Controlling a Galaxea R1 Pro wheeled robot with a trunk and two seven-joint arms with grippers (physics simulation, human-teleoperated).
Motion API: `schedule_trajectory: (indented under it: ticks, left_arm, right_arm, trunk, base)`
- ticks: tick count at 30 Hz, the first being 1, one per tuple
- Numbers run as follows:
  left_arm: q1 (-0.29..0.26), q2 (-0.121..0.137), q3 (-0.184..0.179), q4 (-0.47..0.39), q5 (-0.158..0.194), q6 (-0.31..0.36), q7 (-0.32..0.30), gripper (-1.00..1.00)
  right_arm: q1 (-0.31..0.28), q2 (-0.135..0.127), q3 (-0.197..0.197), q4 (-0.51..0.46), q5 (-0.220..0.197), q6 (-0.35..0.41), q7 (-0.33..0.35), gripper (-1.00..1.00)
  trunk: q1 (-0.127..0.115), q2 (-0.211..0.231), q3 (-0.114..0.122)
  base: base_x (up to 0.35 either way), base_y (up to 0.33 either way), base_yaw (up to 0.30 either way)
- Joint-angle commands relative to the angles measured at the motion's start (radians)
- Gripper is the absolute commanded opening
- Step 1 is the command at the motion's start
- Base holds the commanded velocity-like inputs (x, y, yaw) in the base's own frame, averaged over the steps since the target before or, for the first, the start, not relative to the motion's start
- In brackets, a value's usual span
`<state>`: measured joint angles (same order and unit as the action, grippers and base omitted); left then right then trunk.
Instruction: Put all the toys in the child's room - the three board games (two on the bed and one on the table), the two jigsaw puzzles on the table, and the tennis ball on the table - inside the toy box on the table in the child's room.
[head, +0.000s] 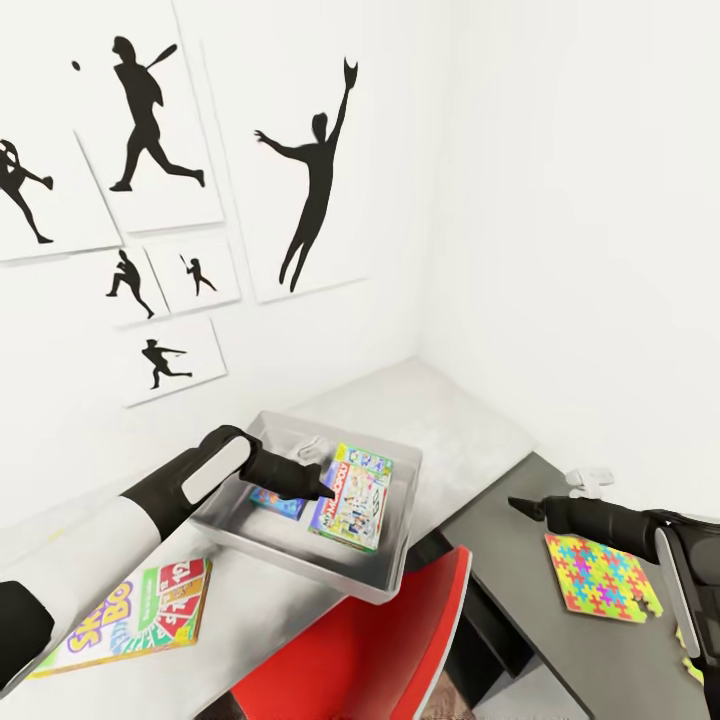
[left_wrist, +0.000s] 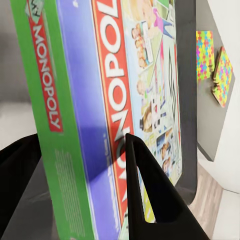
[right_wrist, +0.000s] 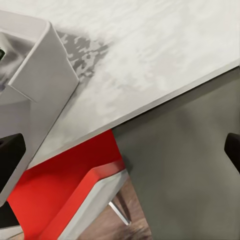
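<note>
Table, toy box, red chair

The left arm reaches forward over the toy box, its gripper closed on the Monopoly box inside. Right of the toy box, the right gripper hangs free, fingers apart.

toy box corner, pale table (dark section adjoining), red chair
</note>
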<state>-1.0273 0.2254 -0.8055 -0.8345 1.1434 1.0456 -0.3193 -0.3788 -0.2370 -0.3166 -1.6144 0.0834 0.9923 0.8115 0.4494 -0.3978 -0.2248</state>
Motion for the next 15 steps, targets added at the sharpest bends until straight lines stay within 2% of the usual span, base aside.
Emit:
schedule_trajectory:
  ticks: [1, 9, 15]
  left_arm:
    - [-0.002, 0.001, -0.003, 0.000, -0.008, -0.001, -0.009, -1.00]
    - [-0.002, -0.002, -0.003, 0.005, -0.047, -0.001, -0.032, -1.00]
    - [-0.002, -0.005, -0.003, 0.017, -0.055, -0.001, -0.039, -1.00]
  right_arm:
    - [-0.001, 0.000, -0.001, -0.001, 0.009, 0.004, 0.009, 1.00]
    - [-0.001, 0.000, -0.001, -0.001, 0.009, 0.003, 0.009, 1.00]
    - [-0.002, 0.001, -0.001, -0.001, 0.009, 0.003, 0.009, 1.00]
  trunk:
    - [0.001, -0.002, -0.004]
    - [0.001, -0.002, -0.017]
    - [0.001, -0.002, -0.026]
  base:
    - [0.000, 0.000, 0.000]
    - [0.000, 0.000, 0.000]
    - [0.000, 0.000, 0.000]
